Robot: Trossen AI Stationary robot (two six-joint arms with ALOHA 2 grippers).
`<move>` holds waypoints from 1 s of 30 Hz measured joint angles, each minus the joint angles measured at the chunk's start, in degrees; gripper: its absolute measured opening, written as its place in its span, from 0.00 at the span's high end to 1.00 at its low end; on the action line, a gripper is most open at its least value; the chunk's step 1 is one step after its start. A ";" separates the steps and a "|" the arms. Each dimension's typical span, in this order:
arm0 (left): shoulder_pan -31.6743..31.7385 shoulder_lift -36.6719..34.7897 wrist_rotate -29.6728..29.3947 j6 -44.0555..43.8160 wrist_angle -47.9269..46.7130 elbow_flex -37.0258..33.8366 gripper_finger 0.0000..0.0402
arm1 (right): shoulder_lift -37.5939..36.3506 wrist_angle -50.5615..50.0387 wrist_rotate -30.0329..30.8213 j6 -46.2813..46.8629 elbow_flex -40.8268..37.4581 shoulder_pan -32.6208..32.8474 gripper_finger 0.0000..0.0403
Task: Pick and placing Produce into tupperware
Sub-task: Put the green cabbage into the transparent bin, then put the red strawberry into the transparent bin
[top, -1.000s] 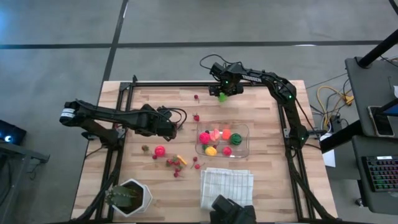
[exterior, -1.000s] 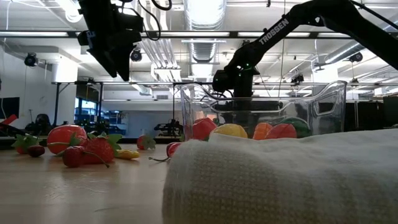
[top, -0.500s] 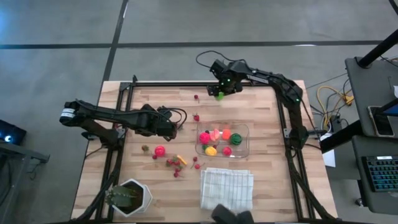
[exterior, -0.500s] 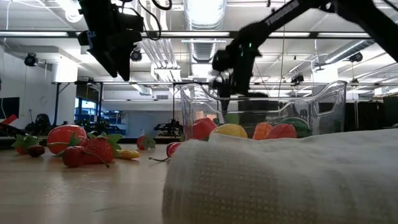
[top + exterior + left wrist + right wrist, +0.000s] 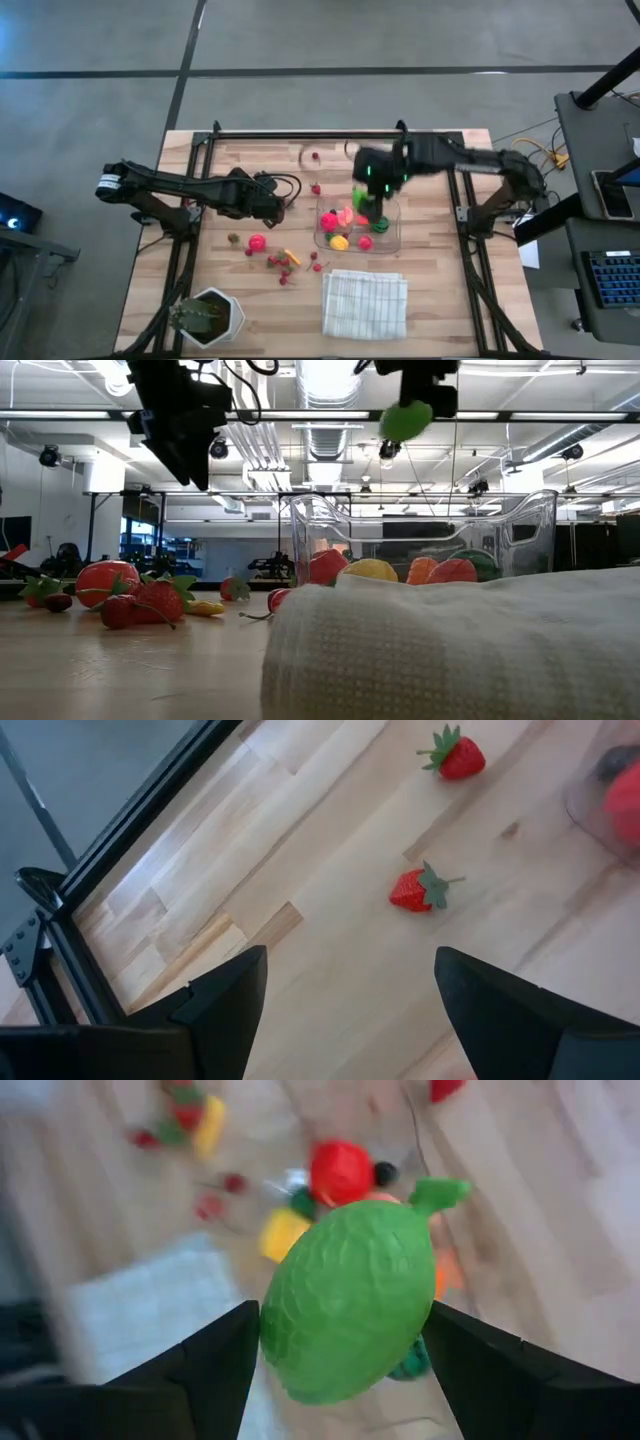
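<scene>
Holding a green fruit [image 5: 348, 1312] in the right claw [image 5: 372, 190] over the tupperware [image 5: 392, 238], we judge it light, firm, best pinched across its middle; left claw [image 5: 340, 990] waits wide.

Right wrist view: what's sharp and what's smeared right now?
Right wrist view: the green fruit between the right gripper's fingers is fairly sharp, everything behind it motion-smeared. High view: that arm is blurred above the tupperware. Low view: the white cloth up close is soft. Left wrist view: the strawberries are crisp.
</scene>
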 joint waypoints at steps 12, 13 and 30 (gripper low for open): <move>-0.26 0.00 7.06 -4.97 0.14 0.00 0.32 | -0.35 0.03 23.16 14.88 -7.82 6.68 0.21; -0.28 0.00 8.14 -5.19 0.00 0.00 0.32 | -0.87 0.04 23.46 16.20 -7.81 6.95 0.20; -1.84 0.11 16.85 -19.43 8.53 -0.02 0.32 | -18.56 -0.19 40.09 40.87 -7.78 29.27 0.17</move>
